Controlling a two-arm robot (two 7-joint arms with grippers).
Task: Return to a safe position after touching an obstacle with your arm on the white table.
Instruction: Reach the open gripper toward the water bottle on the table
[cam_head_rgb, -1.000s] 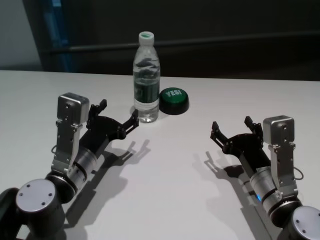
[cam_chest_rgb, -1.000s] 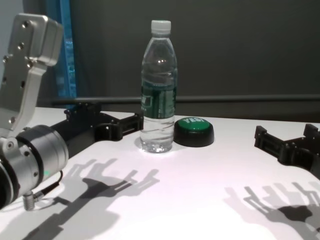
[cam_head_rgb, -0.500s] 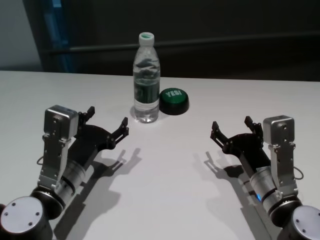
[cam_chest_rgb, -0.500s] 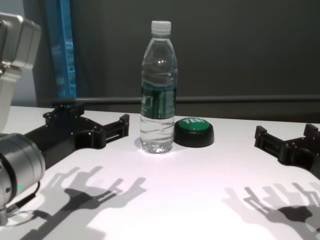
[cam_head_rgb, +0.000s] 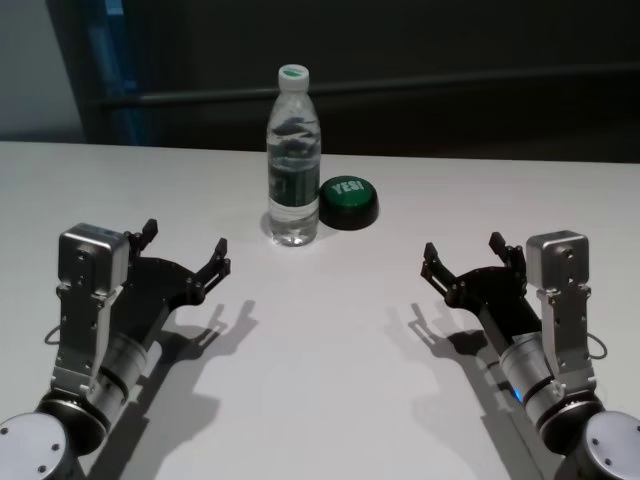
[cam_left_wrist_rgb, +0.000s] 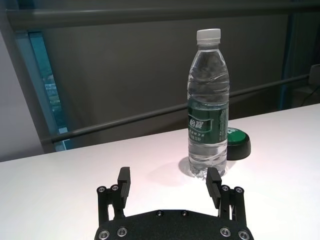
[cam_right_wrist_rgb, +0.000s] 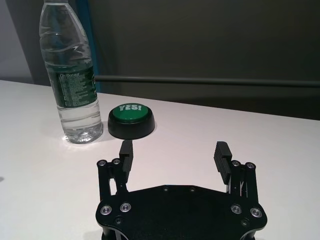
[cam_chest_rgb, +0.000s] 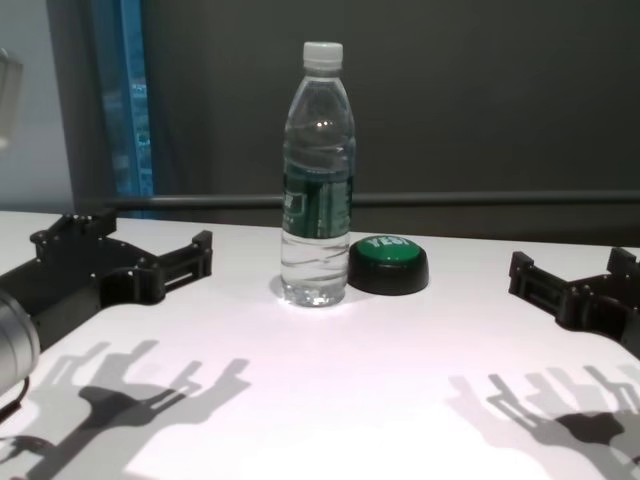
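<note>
The left gripper (cam_head_rgb: 184, 255) has drawn back from the bottle (cam_head_rgb: 293, 160) toward the surface's (cam_head_rgb: 330, 340) near left, fingers apart. The bottle stands upright near the far edge, beside a green button (cam_head_rgb: 349, 200). The right gripper (cam_head_rgb: 474, 260) hovers near right, fingers apart.

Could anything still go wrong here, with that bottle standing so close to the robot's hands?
The bottle is tall and narrow, so a stray sweep of the open left gripper, now apart from it, might tip it. If it fell, it could roll on the table or strike the button beside it. The right gripper sits open, farther off.
</note>
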